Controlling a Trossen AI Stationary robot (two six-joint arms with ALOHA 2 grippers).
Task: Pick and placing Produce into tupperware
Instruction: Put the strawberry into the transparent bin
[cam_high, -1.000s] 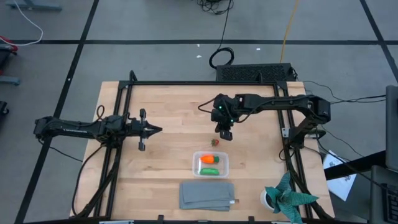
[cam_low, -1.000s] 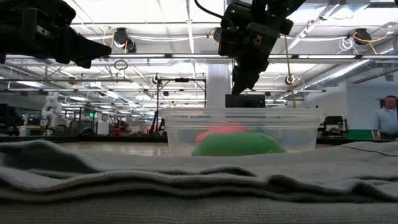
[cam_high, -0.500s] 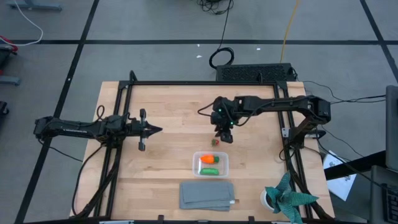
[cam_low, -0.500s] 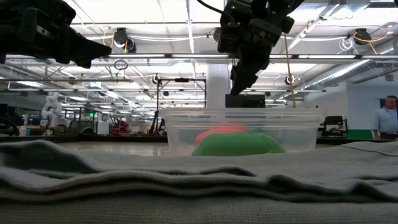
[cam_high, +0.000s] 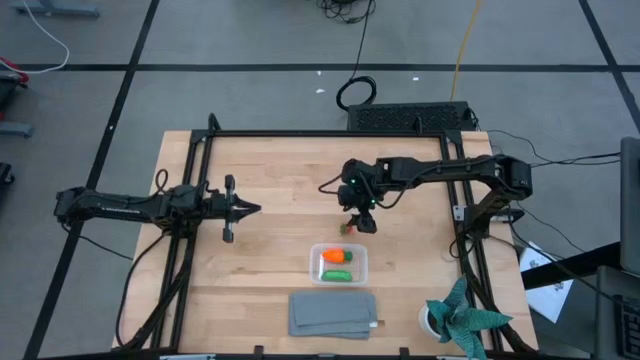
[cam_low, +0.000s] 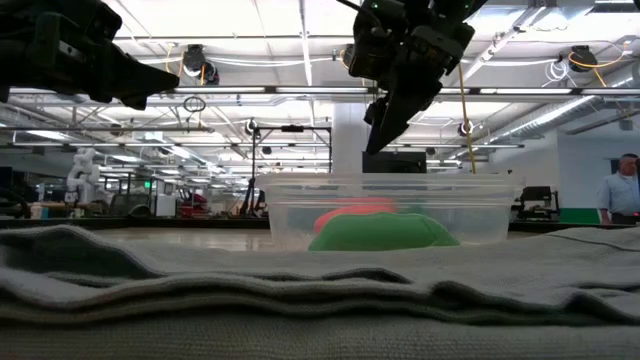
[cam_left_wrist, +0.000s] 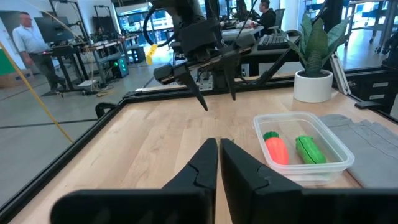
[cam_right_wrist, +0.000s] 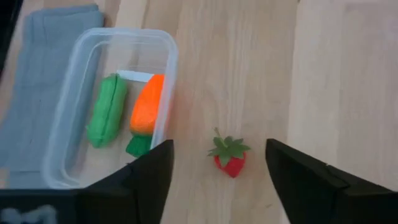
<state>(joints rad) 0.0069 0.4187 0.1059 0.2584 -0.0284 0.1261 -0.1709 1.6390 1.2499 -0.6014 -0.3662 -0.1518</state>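
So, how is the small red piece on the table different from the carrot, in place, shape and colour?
The red piece lies on the bare wood outside the container, between the right gripper's open fingers; the carrot lies inside the container, beside the green pod. The red piece is short and rounded, the carrot long and tapered. One is red, the other orange. Both carry a green leafy top.

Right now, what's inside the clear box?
The box holds a carrot and a green pod, side by side. A red strawberry lies outside on the table. The box is clear, so nothing looks hidden.
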